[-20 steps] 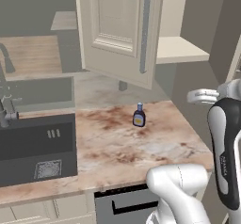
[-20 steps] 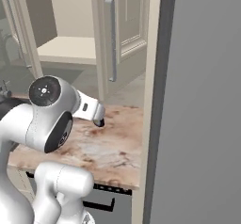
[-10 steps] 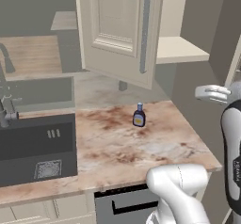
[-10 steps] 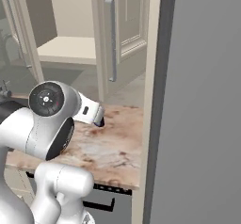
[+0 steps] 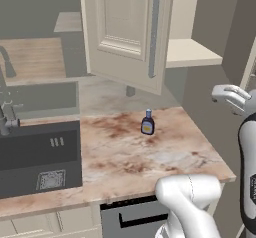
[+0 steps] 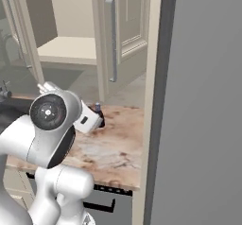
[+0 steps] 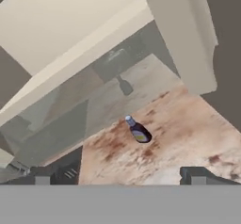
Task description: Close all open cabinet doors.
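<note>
Movement over the last second is all in the arm, which is swinging its upper links rightward and lower in the left base view while the cabinet door (image 5: 129,32) is hanging just as wide open over the counter (image 5: 150,157), so nothing of the task is getting done yet. Claw (image 7: 117,173) is standing fully open and empty, looking down past a small bottle (image 7: 138,130), with the door's edge (image 7: 181,35) well apart, up and ahead.

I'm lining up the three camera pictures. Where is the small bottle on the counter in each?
Left base view: bottle mid-counter, below the open cabinet door.
Right base view: bottle barely visible behind the arm.
Hand view: bottle at centre.
Shared landmark: marbled counter.
</note>
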